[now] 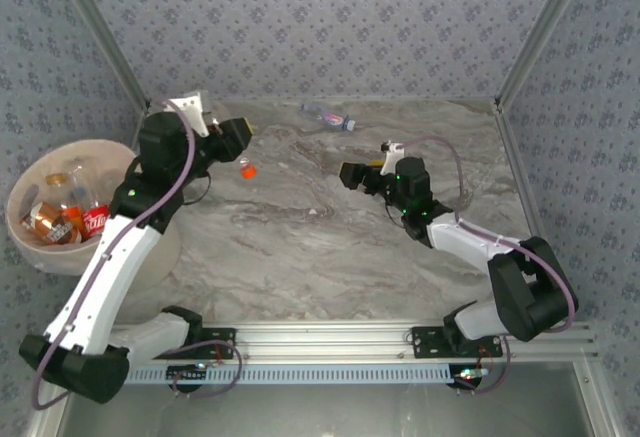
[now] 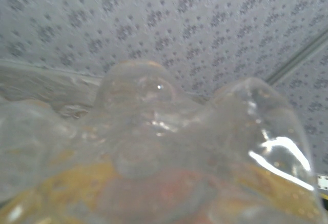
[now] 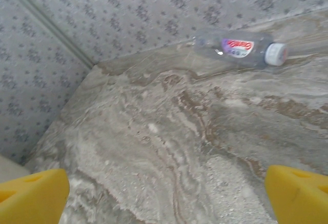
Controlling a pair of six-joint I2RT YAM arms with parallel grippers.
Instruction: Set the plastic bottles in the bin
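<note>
Marbled grey-brown counter [image 1: 330, 247]. A round, pale plastic bin [image 1: 30, 249] at its left edge holds at least three crushed bottles [image 1: 95, 219]. One clear bottle [image 3: 238, 47] lies along the far edge, well beyond the right pincer [image 3: 166, 193], whose yellow fingers stand wide apart. The left pincer [image 1: 240, 132] is clamped on one crumpled bottle [image 2: 164, 147].

Looking like a robot test cell in a lab, not a home: left arm [image 1: 110, 267] and right arm [image 1: 470, 242] sitting bolted to an aluminium rail [image 1: 330, 339] at the near edge of a marble-patterned tabletop [image 1: 300, 257]. Grey patterned wall panels [image 1: 320, 27] closing in three sides, metal corner posts [image 1: 105, 37] framing them - loose cables [image 1: 186, 172] trailing along the arms.
</note>
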